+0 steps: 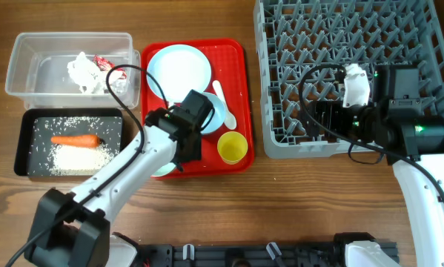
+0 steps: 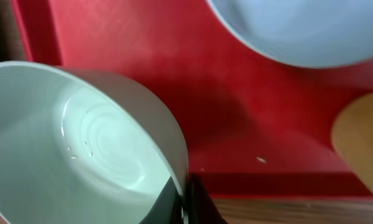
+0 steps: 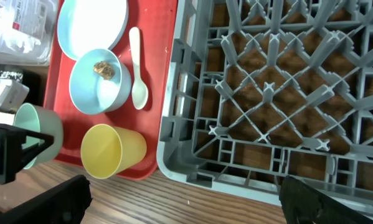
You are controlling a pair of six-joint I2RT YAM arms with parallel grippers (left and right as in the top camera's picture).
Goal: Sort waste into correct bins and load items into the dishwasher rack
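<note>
The left gripper [image 2: 183,200] pinches the thin rim of the pale green cup [image 2: 80,143], which tips over at the corner of the red tray [image 2: 174,81] near the yellow cup [image 3: 111,150]. The cup looks light, hard and smooth, so it may slip, and the rim seems the best place to hold it. The right gripper [image 3: 185,186] is wide open and empty by the dishwasher rack [image 1: 340,44], and the writing on the wrapper [image 1: 103,62] is too small to read.
</note>
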